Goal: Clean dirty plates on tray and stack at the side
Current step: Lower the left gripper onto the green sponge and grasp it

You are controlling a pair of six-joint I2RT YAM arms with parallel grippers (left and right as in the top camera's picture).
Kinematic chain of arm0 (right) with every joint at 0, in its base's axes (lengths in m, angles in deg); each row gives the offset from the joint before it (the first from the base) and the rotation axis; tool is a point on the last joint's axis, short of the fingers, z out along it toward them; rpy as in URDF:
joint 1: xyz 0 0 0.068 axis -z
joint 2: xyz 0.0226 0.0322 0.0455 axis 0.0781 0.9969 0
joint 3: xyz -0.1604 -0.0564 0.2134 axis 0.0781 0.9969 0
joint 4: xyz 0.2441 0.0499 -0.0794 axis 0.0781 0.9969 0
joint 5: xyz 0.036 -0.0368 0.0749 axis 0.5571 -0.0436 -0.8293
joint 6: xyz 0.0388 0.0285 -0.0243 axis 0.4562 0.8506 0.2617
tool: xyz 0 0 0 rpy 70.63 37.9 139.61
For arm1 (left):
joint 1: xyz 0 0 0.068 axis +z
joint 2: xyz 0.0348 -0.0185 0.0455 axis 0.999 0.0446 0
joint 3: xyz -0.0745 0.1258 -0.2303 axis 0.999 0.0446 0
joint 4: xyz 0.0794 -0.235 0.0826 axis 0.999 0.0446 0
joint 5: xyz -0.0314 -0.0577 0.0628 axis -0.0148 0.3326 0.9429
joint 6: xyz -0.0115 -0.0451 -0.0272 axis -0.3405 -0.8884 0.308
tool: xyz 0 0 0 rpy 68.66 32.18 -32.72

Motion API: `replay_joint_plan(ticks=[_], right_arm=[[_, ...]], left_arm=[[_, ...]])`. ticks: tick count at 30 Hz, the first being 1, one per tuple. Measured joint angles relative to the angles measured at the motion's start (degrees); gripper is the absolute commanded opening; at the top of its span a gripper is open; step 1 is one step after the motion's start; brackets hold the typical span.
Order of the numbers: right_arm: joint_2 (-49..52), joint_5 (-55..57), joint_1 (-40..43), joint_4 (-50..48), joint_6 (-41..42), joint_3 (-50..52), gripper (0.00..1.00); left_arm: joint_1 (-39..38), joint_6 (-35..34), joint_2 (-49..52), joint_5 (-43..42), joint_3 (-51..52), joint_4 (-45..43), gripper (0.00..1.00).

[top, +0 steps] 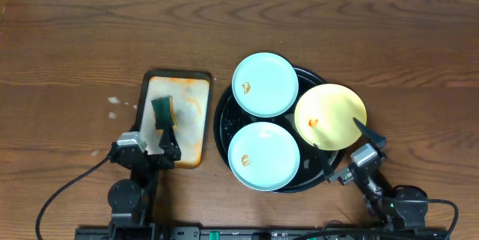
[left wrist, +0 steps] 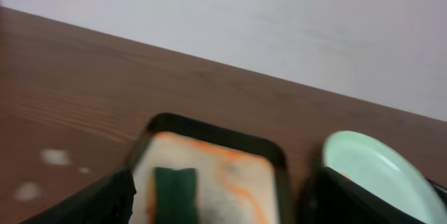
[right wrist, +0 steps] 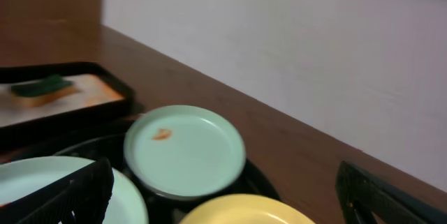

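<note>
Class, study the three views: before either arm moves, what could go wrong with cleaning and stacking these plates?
1. The yellow plate juts over the black tray's right rim beside the open right gripper; a nudge might tip it.
2. The far mint plate and near mint plate sit rim to rim, so lifting one may drag the other.
3. The sponge lies on an orange-stained tray; it may smear rather than clean.

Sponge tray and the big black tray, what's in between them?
Just a thin strip of bare wooden table separates the sponge tray from the black tray; nothing sits there. The overhead view shows it.
</note>
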Motion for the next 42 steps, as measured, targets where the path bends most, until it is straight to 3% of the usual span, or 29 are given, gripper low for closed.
replay_joint_plan(ticks=[8, 12, 17, 28, 37, 42], right_arm=[[0.1, -5.5, 0.0, -1.4, 6.6, -1.2, 0.99], [2.7, -5.1, 0.0, 3.9, 8.2, -7.9, 0.99], [15.0, -4.0, 0.0, 14.3, 9.6, -21.4, 0.99], [52.0, -4.1, 0.0, 41.3, 12.3, -54.4, 0.99], [62.4, -6.4, 0.0, 42.9, 17.4, -59.6, 0.99], [64.5, -6.2, 0.0, 43.0, 18.9, -59.6, 0.99]], left_arm=[[0.0, -4.9, 1.5, -9.0, -2.8, 3.1, 0.83], [0.0, -7.4, 7.3, -12.9, -9.4, 6.4, 0.83], [0.0, -8.7, 20.0, -15.5, -21.2, 10.4, 0.83], [0.0, -6.5, 52.9, -16.9, -51.1, 37.5, 0.83], [0.0, -1.4, 59.6, -16.2, -54.1, 45.3, 0.83], [-0.1, -3.0, 61.1, -1.8, -54.1, 49.4, 0.83]])
